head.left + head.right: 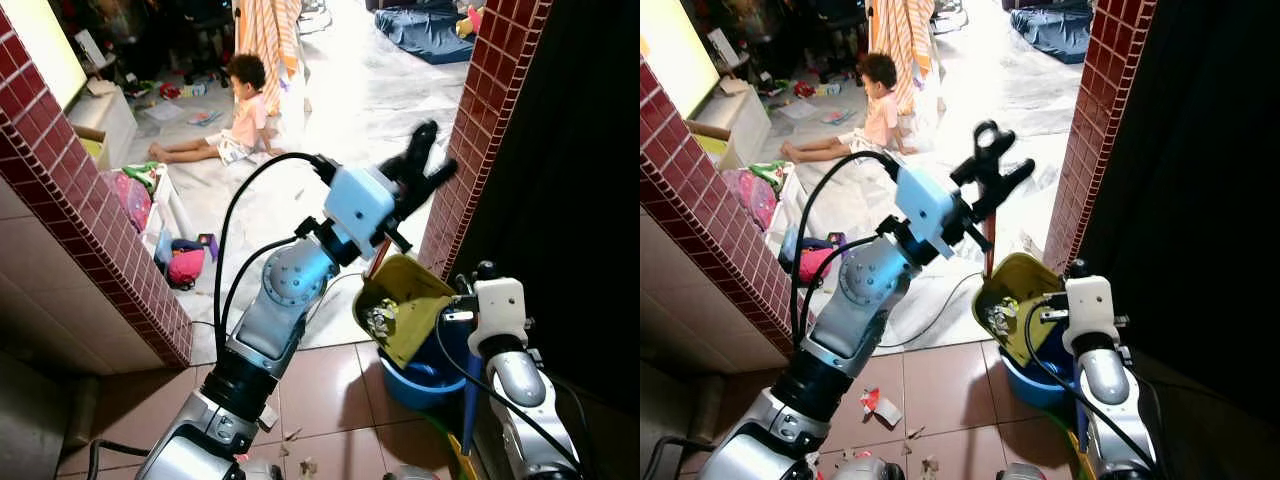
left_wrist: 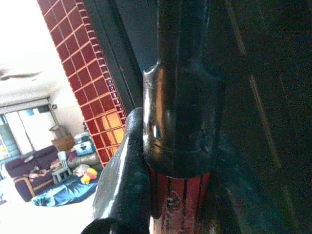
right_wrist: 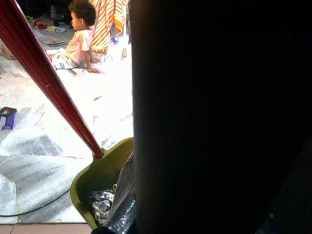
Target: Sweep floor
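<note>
My left gripper is raised in front of me and shut on the top of the dustpan's red handle, whose black end cap sits between the fingers. The yellow-green dustpan hangs tilted below it, with crumpled litter inside, over a blue bucket. At the lower right my right gripper stands beside the dustpan, closed around a blue broom pole. In the right wrist view the pole is a wide dark column, and the dustpan lies beyond it.
Red brick pillars frame the doorway. A child sits on the pale floor beyond, with toys and a pink bag near the left pillar. Paper scraps lie on the brown tiles. A black cable crosses the floor.
</note>
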Robot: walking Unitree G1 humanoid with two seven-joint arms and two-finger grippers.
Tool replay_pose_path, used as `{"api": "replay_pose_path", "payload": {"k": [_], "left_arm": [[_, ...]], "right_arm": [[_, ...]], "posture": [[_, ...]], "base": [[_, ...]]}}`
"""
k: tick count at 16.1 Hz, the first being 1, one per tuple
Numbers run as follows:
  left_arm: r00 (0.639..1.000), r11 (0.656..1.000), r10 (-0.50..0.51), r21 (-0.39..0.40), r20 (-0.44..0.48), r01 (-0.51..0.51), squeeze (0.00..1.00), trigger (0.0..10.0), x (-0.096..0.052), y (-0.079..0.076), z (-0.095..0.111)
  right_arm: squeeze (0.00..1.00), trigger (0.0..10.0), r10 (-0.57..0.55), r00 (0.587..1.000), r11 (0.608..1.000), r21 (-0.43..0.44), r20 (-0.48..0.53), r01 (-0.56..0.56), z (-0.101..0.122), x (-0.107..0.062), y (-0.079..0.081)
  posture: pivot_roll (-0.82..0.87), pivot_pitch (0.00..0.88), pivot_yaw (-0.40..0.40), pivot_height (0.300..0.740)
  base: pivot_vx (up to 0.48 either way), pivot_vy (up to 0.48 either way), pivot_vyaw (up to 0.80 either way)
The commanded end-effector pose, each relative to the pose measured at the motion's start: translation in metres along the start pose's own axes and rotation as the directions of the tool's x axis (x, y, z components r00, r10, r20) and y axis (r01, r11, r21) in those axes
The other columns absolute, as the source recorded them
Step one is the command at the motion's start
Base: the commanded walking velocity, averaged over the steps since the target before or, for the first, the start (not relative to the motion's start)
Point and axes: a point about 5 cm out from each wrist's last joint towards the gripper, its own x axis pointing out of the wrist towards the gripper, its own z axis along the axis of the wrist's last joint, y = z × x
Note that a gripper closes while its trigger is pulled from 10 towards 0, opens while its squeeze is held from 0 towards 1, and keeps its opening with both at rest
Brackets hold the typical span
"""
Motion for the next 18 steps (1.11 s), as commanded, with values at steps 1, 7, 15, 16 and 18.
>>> {"api": "replay_pose_path", "payload": {"k": [1, 7, 15, 16, 18], "left_arm": [[1.0, 0.995, -0.019, 0.101, 0.01, 0.018, 0.0, 10.0, 0.0, 0.004, 0.003], [0.995, 0.982, -0.082, 0.173, 0.057, 0.072, 0.0, 10.0, 0.006, -0.003, 0.011], [0.989, 0.987, -0.09, 0.145, 0.12, 0.073, 0.0, 10.0, 0.02, -0.005, 0.031], [0.988, 0.987, -0.095, 0.143, 0.12, 0.078, 0.0, 10.0, 0.02, -0.005, 0.033], [0.984, 0.983, -0.119, 0.155, 0.131, 0.098, 0.0, 10.0, 0.023, -0.004, 0.04]], "right_arm": [[0.0, 10.0, 0.003, 1.0, 1.0, -0.005, -0.015, -0.003, -0.001, 0.002, 0.001], [0.0, 10.0, 0.002, 1.0, 1.0, -0.011, -0.004, -0.002, 0.002, 0.006, 0.003], [0.0, 10.0, 0.015, 1.0, 1.0, -0.009, -0.002, -0.015, 0.002, 0.012, 0.007], [0.0, 10.0, 0.018, 1.0, 1.0, -0.008, -0.001, -0.018, 0.002, 0.012, 0.007], [0.0, 10.0, 0.03, 1.0, 1.0, -0.008, -0.004, -0.03, 0.002, 0.014, 0.008]], "posture": [[-0.05, 0.0, 0.062, 0.74], [-0.05, 0.0, 0.059, 0.74], [-0.04, 0.0, 0.052, 0.74], [-0.04, 0.0, 0.052, 0.74], [-0.04, 0.0, 0.049, 0.74]], "base": [[0.0, 0.0, 0.0], [0.0, 0.0, 0.0], [0.0, 0.0, 0.0], [0.0, 0.0, 0.0], [0.0, 0.0, 0.0]]}}
